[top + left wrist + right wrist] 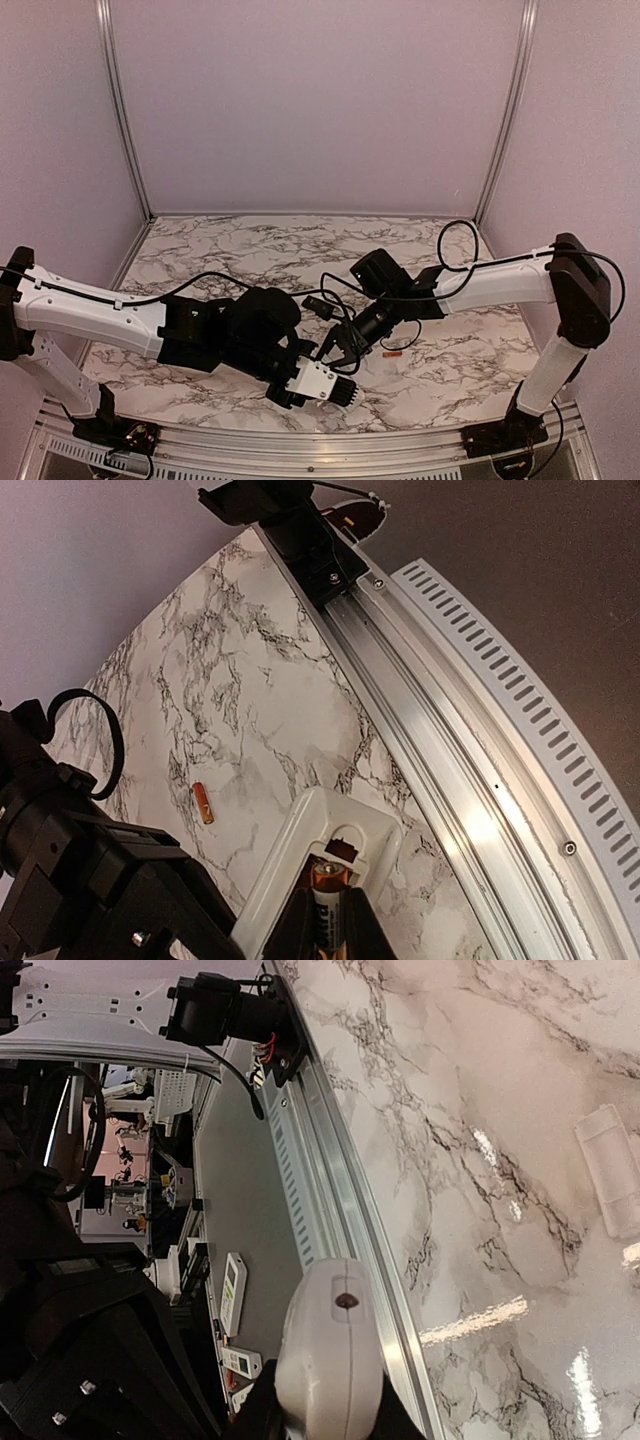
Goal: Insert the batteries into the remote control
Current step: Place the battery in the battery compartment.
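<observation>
1 battery in the recess, 1 loose on the bench.
Top view: the remote control hangs near the bench's near edge, between the left gripper and the right gripper. The loose battery lies just right of them, long axis across the bench, nearer the right arm. Left wrist: the left fingers, almost closed, pinch the seated battery lengthwise in the recess. Right wrist: the right jaws clamp what looks like the remote's white end.

A marble-patterned table carries one loose coppery battery and a small white rectangular piece
</observation>
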You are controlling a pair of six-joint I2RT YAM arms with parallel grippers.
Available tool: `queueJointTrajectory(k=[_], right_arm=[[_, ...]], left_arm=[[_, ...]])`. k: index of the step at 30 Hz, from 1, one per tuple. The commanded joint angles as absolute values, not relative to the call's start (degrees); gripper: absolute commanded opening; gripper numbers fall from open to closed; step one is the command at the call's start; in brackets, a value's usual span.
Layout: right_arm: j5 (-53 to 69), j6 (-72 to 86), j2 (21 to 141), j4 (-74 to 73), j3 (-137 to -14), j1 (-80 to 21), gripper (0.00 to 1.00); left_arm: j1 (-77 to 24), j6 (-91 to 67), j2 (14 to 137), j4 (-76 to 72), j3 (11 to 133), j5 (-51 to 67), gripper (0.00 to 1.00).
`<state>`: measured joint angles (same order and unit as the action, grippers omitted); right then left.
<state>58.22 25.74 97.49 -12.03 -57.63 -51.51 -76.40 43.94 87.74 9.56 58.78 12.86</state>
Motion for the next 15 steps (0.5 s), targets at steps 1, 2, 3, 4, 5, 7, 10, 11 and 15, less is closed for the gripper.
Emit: queueJointTrajectory(k=[1, 2, 3, 4, 5, 7, 10, 11, 15], right_arm=[[59.82, 26.95, 97.92, -11.47, -60.01, -53.03, 0.0], [59.87, 26.86, 97.99, -11.56, -60.1, -53.19, 0.0], [59.86, 26.9, 98.1, -11.6, -60.18, -53.34, 0.0], [60.0, 26.96, 98.2, -11.63, -60.25, -53.41, 0.0], [60.17, 27.03, 98.3, -11.5, -60.29, -53.48, 0.0], [60.44, 27.05, 98.48, -11.51, -60.53, -53.44, 0.0], [60.97, 26.85, 98.63, -11.59, -60.97, -53.73, 0.0], [60.99, 26.67, 98.62, -11.94, -61.07, -53.89, 0.0], [61.55, 26.35, 98.92, -12.02, -61.26, -54.4, 0.0]], left_arm=[[-76.81, 45.3, 89.68, 9.07, 60.2, 13.98, 0.02], [-76.82, 45.69, 89.96, 9.14, 60.18, 13.98, 0.02], [-76.79, 45.8, 90.04, 9.07, 60.19, 14.07, 0.02], [-76.81, 45.98, 90.15, 9.09, 60.27, 14.33, 0.02], [-76.74, 46.0, 90.32, 9.17, 60.43, 14.58, 0.02], [-76.82, 46.09, 90.61, 9.0, 60.64, 14.88, 0.02], [-76.77, 46.77, 91.08, 8.99, 60.64, 14.87, 0.02], [-76.74, 46.98, 91.2, 8.97, 60.64, 14.9, 0.02], [-76.79, 47.85, 91.74, 9.27, 60.69, 15.44, 0.03]])
